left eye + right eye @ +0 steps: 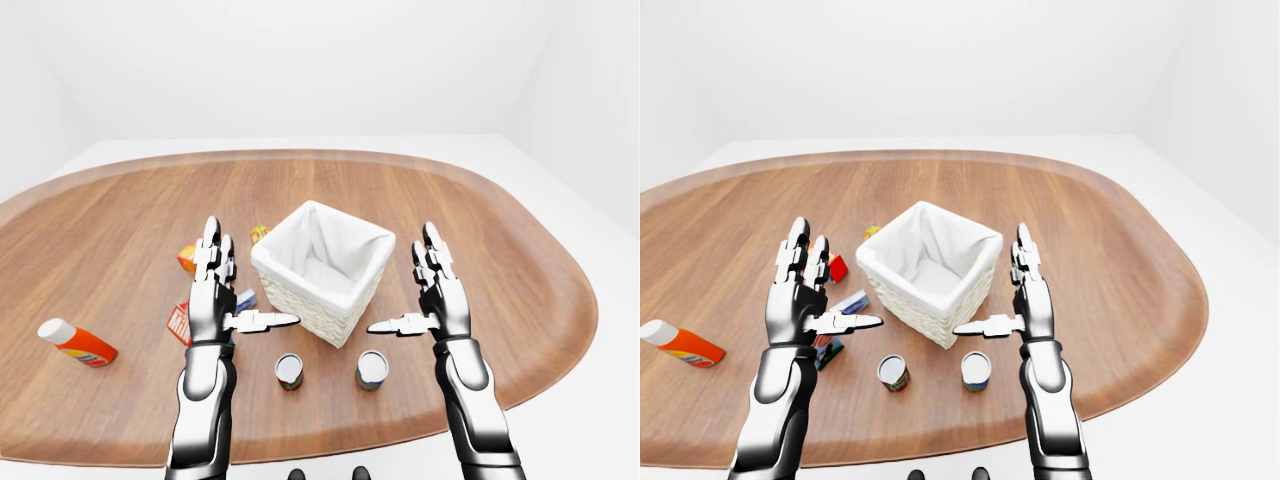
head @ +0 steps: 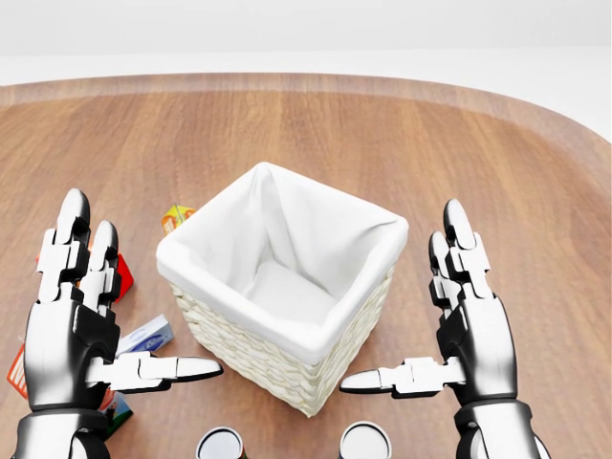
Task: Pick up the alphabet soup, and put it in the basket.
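Note:
Two small cans stand on the wooden table below the basket in the left-eye view: a red-labelled can on the left and a blue-and-yellow can on the right. Their labels are too small to read. The woven basket with a white cloth liner stands empty between my hands. My left hand is open at the basket's left, thumb pointing inward. On the basket's right, my right hand is open the same way. Both hands hover above the cans and touch nothing.
To the left of the basket lie a red butter box, a small blue-and-white box, a red carton and a small orange item. An orange ketchup bottle lies far left. The table's rounded edge curves at the right.

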Motion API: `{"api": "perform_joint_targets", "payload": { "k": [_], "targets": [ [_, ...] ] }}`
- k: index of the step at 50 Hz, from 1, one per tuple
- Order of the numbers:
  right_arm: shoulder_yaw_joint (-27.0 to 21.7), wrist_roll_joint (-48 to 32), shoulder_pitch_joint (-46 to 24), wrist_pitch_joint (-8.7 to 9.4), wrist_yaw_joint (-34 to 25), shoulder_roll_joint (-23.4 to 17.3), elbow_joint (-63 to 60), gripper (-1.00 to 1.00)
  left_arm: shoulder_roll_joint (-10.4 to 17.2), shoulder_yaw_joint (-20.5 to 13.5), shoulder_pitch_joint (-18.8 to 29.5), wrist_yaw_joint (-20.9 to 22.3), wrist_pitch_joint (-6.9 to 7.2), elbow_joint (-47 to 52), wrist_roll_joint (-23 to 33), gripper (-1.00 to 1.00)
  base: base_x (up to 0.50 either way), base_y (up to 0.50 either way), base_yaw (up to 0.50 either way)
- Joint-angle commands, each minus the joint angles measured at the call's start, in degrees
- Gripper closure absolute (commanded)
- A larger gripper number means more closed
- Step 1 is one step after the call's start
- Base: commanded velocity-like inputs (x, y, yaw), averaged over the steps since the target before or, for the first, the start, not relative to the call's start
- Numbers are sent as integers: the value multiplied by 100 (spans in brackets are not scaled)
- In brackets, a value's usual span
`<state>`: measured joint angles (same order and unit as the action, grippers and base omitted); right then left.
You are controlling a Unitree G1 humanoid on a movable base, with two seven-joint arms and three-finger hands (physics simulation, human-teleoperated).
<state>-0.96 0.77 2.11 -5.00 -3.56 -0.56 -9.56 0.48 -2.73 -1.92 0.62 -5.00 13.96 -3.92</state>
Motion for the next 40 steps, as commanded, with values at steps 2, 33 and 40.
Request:
{"api": "perform_joint_targets", "payload": {
  "k": [2,33,40],
  "targets": [
    [2,-65,-21,0,36,2,81,-100,4,-13,16,2,0,-67,-3,-100,4,0,0],
    [-41,-780,143,0,205,-68,591,-100,5,-16,-1,-4,0,-59,-1,-100,0,0,0],
    [-65,-604,588,675,295,20,-314,-100,6,-26,-6,-23,0,-34,7,-100,0,0,0]
  ]
}}
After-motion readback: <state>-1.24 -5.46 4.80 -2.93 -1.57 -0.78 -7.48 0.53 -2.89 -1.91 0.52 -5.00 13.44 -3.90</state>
